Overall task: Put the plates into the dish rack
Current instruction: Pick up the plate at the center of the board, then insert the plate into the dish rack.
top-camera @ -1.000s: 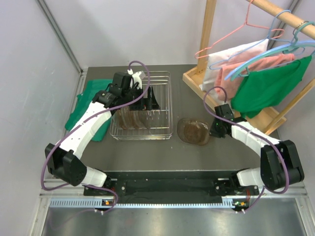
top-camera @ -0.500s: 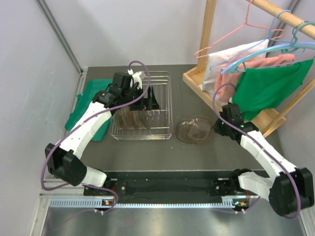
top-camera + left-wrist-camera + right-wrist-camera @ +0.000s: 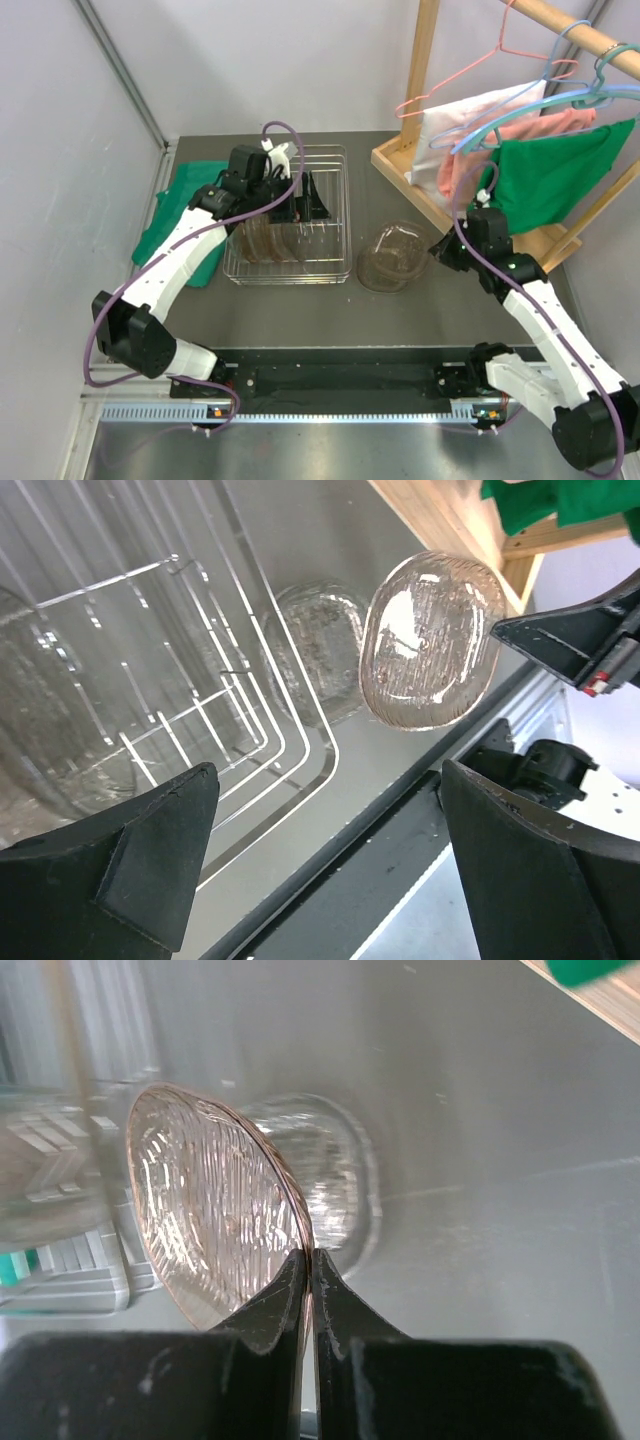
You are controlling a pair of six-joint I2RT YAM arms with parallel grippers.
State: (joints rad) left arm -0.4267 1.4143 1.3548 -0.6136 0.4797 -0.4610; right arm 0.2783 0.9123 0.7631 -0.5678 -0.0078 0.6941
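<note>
Glass, brown-tinted: raised plate [image 3: 403, 242] sits centre-right in the top view, up off the grey table [image 3: 300, 310] and tilted on edge. The right gripper [image 3: 434, 254] has it by the rim; the wrist cam shows both fingers [image 3: 280, 1305] pinched tight on that edge. A 2nd, flat plate [image 3: 378, 276] lies on the table just under the raised one. The dish rack [image 3: 335, 160] is upper centre, w/ racked plates [image 3: 262, 240] standing on edge in its lower-left part. The left gripper [image 3: 308, 205] hangs over the rack, fingers [image 3: 140, 865] spread wide w/ nothing between them. Green cloth [image 3: 168, 215] lies left of the rack. Wooden clothes stand [image 3: 425, 90] w/ hangers and a green garment [image 3: 545, 175] is at upper right.
</note>
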